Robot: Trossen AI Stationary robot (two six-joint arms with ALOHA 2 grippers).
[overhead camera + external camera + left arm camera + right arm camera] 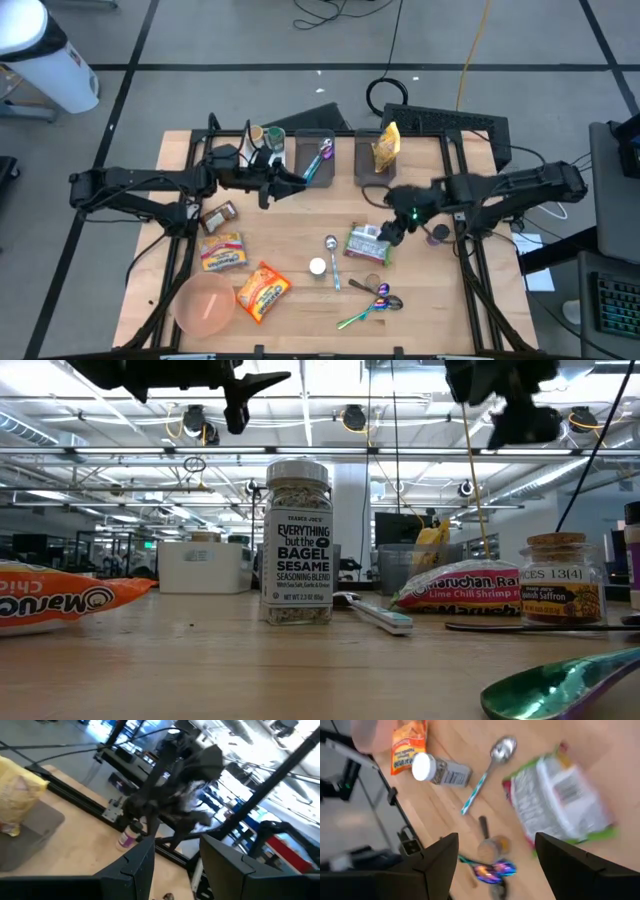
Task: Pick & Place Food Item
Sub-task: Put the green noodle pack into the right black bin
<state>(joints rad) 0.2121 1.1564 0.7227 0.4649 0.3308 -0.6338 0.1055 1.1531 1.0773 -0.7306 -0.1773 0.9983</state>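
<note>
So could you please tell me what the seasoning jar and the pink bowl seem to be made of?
Seasoning jar: clear glass or hard plastic, since the blend shows through; paper label, white cap, likely plastic. Pink bowl: probably plastic, with a matte, slightly translucent, even colour.

Grey floor point(250, 40) with dark seams; ceiling lights point(352, 417) over a workshop room.
</note>
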